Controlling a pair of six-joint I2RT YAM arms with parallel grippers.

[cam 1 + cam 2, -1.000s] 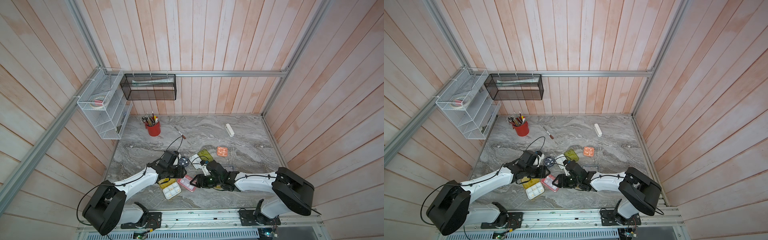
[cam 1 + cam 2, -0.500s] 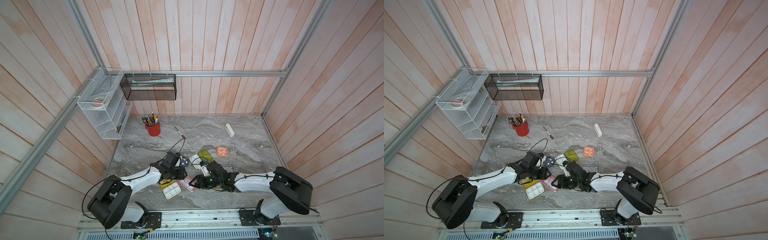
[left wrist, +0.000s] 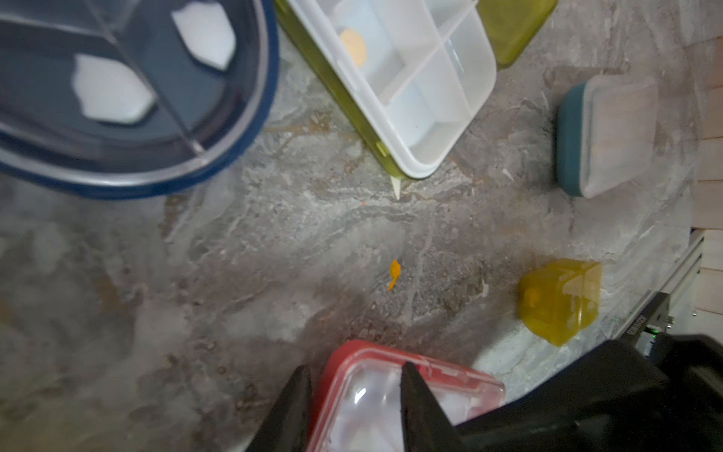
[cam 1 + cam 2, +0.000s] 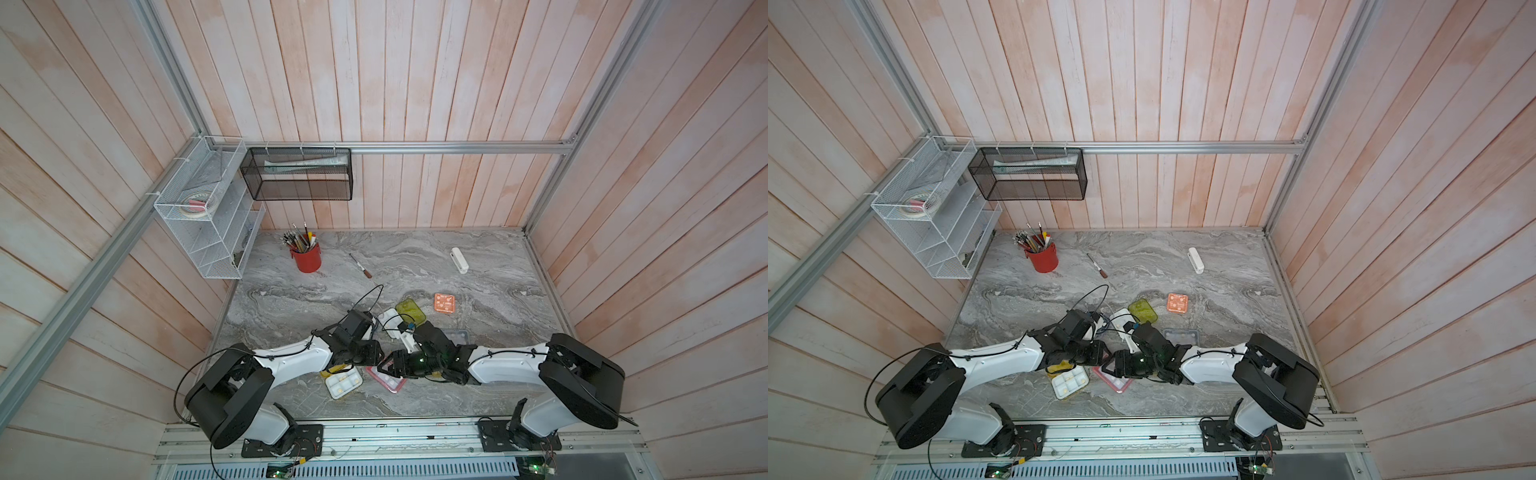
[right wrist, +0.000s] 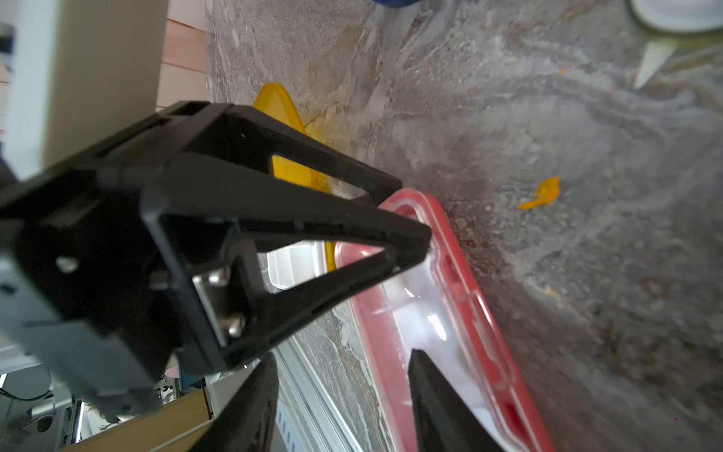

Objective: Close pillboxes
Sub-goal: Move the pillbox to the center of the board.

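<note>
Left arm (image 4: 291, 359) and right arm (image 4: 505, 368): white link shells, bulky black joint housings, black cables (image 4: 365, 297) looped alongside; left tool (image 5: 409, 213): black skeletal triangular finger frames, silver screws (image 5: 231, 325) at base; right tool (image 5: 342, 354): black tapered fingers.

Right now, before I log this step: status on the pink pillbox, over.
Left gripper and right gripper open, both straddling pink pillbox edges. It looks closed, latch unclear. Open yellow pillbox close beside.

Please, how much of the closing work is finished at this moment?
Done: the orange box and blue-grey box look shut. In hand: the left end effector and right end effector are at the pink box. To do: the green box and yellow box lie open.
</note>
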